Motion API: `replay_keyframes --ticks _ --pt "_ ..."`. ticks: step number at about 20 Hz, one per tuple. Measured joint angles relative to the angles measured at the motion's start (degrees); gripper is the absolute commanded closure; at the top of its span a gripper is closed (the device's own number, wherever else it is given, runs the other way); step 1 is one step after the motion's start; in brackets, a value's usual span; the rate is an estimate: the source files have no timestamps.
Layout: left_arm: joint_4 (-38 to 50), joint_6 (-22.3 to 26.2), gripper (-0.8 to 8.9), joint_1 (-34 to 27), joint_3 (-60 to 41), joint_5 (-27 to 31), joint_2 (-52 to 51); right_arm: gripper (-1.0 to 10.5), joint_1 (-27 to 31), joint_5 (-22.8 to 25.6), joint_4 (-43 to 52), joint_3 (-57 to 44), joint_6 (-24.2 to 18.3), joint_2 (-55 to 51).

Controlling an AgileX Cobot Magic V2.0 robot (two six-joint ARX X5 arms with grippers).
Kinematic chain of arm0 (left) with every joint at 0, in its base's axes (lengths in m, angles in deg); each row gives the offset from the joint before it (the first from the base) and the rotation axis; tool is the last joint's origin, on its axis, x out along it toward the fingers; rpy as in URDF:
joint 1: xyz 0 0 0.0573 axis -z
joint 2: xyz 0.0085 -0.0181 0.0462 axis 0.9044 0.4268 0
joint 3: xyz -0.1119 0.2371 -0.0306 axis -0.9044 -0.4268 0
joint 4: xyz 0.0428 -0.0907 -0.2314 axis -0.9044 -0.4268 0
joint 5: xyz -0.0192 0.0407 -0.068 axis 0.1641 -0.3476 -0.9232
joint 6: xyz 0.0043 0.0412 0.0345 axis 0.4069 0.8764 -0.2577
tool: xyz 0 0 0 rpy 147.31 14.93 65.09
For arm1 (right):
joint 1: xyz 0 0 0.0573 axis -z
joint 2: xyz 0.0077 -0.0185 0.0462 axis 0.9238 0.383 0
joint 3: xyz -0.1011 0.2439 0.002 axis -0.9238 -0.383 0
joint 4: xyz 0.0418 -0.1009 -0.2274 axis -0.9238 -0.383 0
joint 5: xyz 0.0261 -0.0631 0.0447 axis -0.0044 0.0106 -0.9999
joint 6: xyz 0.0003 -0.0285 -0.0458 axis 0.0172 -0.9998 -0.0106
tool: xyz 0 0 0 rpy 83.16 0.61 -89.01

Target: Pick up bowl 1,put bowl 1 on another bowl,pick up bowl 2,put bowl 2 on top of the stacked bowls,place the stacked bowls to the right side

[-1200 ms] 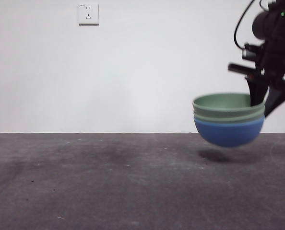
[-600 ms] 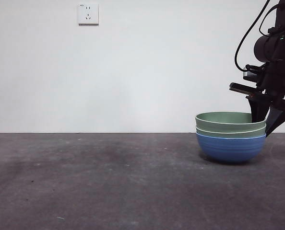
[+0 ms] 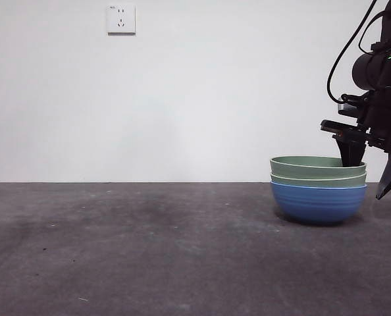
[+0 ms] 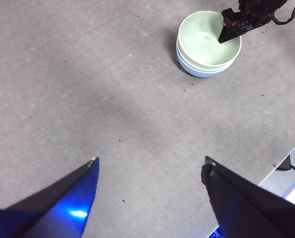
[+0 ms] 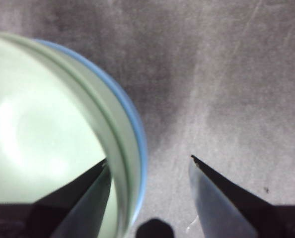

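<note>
Letting go of the stacked bowls [image 3: 318, 191] on the surface [image 3: 149, 250], right pincer [image 3: 372, 172] spread wide around the rim. Best to lift straight up, no bumping. Left pincer [image 4: 150, 166] waiting, spread wide too.

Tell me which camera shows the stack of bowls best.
The front view: the stack of bowls stands whole in profile, two green bowls nested in a blue one. The left wrist view shows it small and far, from above. The right wrist view shows only part of the rims, with the right hand open astride them.
</note>
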Motion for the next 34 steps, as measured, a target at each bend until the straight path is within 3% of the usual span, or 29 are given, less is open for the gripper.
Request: replay_keyframes --ticks 3,7,11,17,20,21,22,23,24,34 --pt "0.0 0.0 4.68 0.0 0.0 0.0 0.0 6.9 0.28 0.02 -0.33 -0.17 -0.17 -2.78" --pt "0.0 0.0 4.68 0.0 0.0 0.0 0.0 6.9 0.5 0.0 -1.4 -0.22 0.02 -14.32" --pt "0.0 0.02 4.68 0.0 0.0 0.0 0.0 6.9 0.17 -0.13 -8.22 -0.22 -0.04 -25.77" --pt "-0.02 0.57 4.68 0.0 0.0 -0.04 0.0 7.0 -7.15 -0.15 -27.02 -0.22 -1.7 -38.84" --pt "-0.04 0.63 4.74 0.0 0.0 -0.09 0.0 7.5 -11.78 -0.11 -29.35 -0.22 -1.7 -41.97" --pt "-0.07 0.66 5.12 0.0 0.0 -0.11 0.0 8.5 -12.7 -0.15 -29.38 -0.22 -1.7 -42.6" --pt "-0.07 0.68 6.36 0.0 0.0 -0.15 0.0 9.4 -13.16 -0.17 -29.4 -0.22 -1.7 -42.84" --pt "-0.07 0.68 7.93 0.0 0.0 -0.2 0.0 9.6 -13.4 -0.17 -29.49 -0.22 -1.79 -42.84" --pt "-0.07 0.85 8.18 0.0 0.0 -0.2 0.0 9.6 -13.57 -0.15 -29.51 -0.22 -2.16 -42.75" --pt "-0.07 2.01 8.17 0.0 0.0 -0.17 0.0 9.4 -13.55 -0.07 -29.55 -0.22 -2.1 -42.69"
